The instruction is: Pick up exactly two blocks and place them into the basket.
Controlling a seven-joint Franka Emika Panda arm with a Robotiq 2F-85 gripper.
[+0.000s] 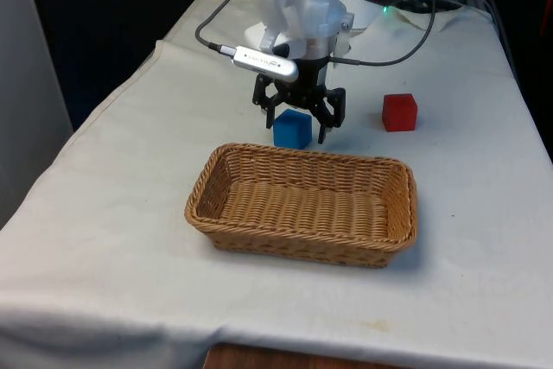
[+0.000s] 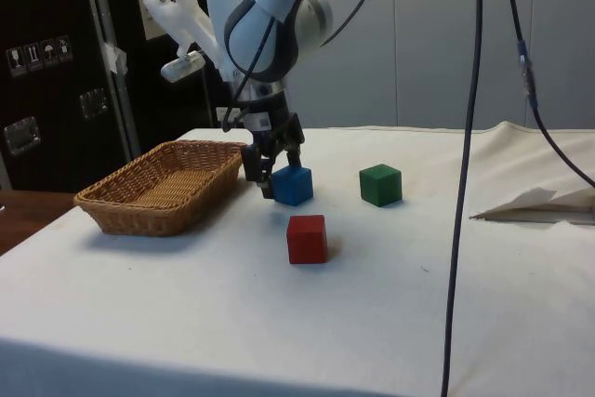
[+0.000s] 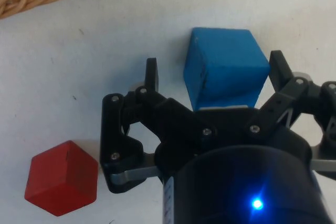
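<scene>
Gripper (image 3: 212, 80) straddles the blue block (image 3: 226, 69) (fingers spread, nothing grasped); block sits nearer one finger, beside the wicker basket (image 1: 302, 205).

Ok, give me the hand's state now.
Hand: open, fingers either side of the blue block, which sits on the cloth, not yet gripped.

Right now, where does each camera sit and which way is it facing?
Front view: looks across the table at the arm; basket nearest, gripper open around the blue block, red block toward the front view's right.
Side view: from the table's side; shows the arm, gripper, basket, green block.
Wrist view: looks down past the gripper at the blue block and red block.
All three share the blue and red blocks.
</scene>
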